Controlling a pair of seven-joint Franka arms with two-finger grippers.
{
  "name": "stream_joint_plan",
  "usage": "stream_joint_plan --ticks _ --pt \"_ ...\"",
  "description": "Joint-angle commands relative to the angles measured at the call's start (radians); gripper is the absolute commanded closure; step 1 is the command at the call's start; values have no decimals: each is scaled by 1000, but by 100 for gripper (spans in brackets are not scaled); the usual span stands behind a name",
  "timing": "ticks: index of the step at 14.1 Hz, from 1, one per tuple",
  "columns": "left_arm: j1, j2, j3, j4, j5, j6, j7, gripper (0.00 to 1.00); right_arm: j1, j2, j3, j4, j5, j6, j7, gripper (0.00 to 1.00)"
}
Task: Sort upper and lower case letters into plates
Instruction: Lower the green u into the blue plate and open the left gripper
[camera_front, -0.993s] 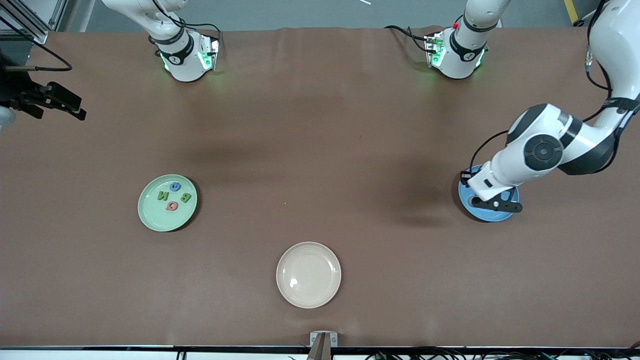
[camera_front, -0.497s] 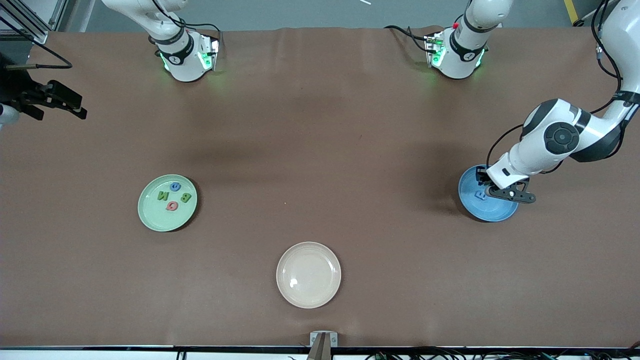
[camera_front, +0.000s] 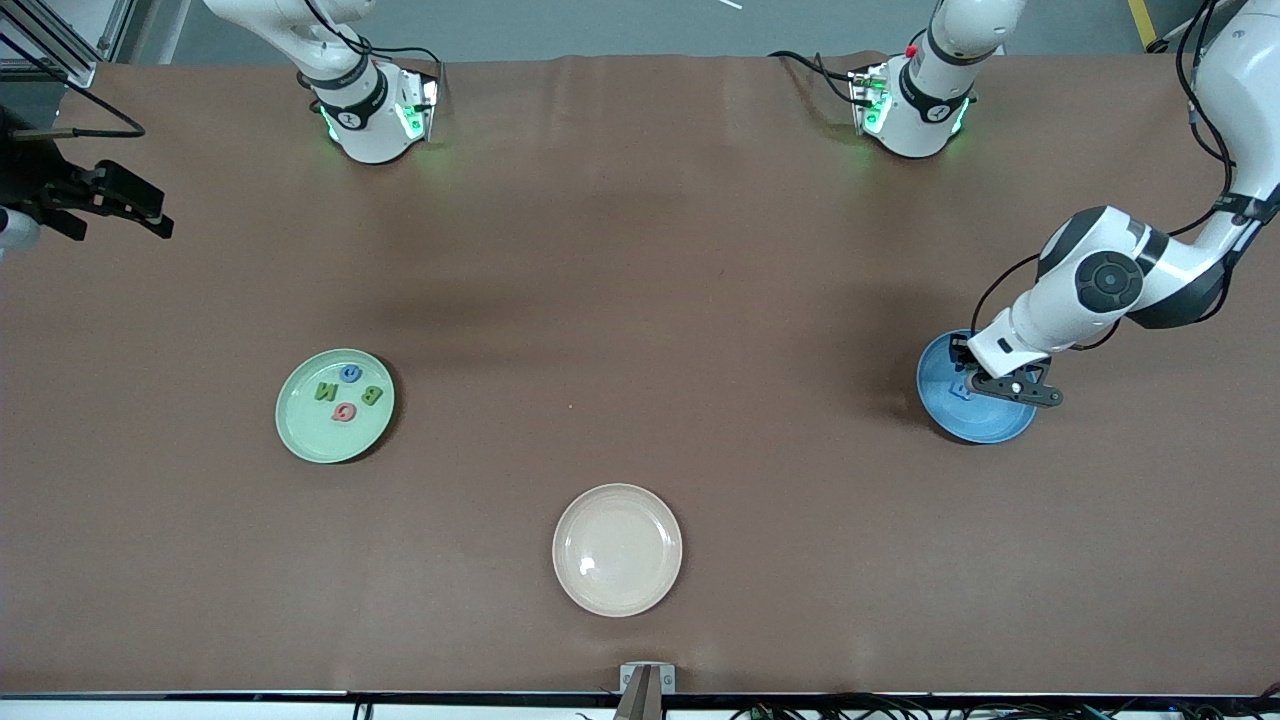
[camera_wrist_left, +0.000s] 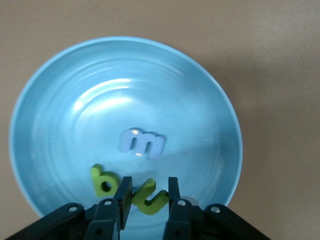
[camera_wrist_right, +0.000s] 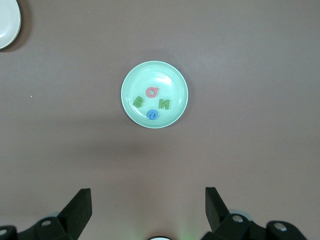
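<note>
**Down at the blue plate, a green letter between the jaws**

Overhead first: the left gripper (camera_front: 990, 385) hangs low over the blue plate (camera_front: 960, 420), which sits toward the left arm's end of the table. The mint green plate (camera_front: 300, 435) lies toward the right arm's end, with four letters in it: a green N (camera_front: 326, 391), a green B (camera_front: 372, 394), a red letter (camera_front: 345, 411) and a small blue one (camera_front: 350, 373). A cream plate (camera_front: 617, 590) sits nearer the front camera than both, between them. The right gripper (camera_front: 120, 205) waits high off that arm's end of the table.

From the left wrist, the fingers (camera_wrist_left: 122, 200) are drawn close on a green curved letter (camera_wrist_left: 147, 196), perhaps a u, though half of it is hidden. Just beside it lies a green b (camera_wrist_left: 103, 181), and a pale blue m (camera_wrist_left: 142, 143) rests mid-plate (camera_wrist_left: 60, 90).

From the right wrist, the fingers (camera_wrist_right: 80, 205) stand wide apart, holding nothing, with the mint plate (camera_wrist_right: 131, 75) well below.
</note>
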Motion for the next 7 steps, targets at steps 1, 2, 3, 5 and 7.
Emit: stream_joint_plan --ticks 1,2,3,5,7 --pt "-36 -3 25 -3 24 23 -30 82 7 -26 -3 -28 -13 4 6 0" --pt "-48 -3 39 -3 24 32 -30 82 5 -26 -3 -29 -13 3 6 0" --pt "-60 -3 57 -3 24 50 -30 82 4 -24 -3 -29 -13 4 8 0" --pt "-66 -3 67 -3 24 56 -30 82 0 -24 -4 -28 -13 3 8 0" --pt "-72 0 76 -3 24 59 -30 81 -1 -23 -4 -26 -13 4 8 0"
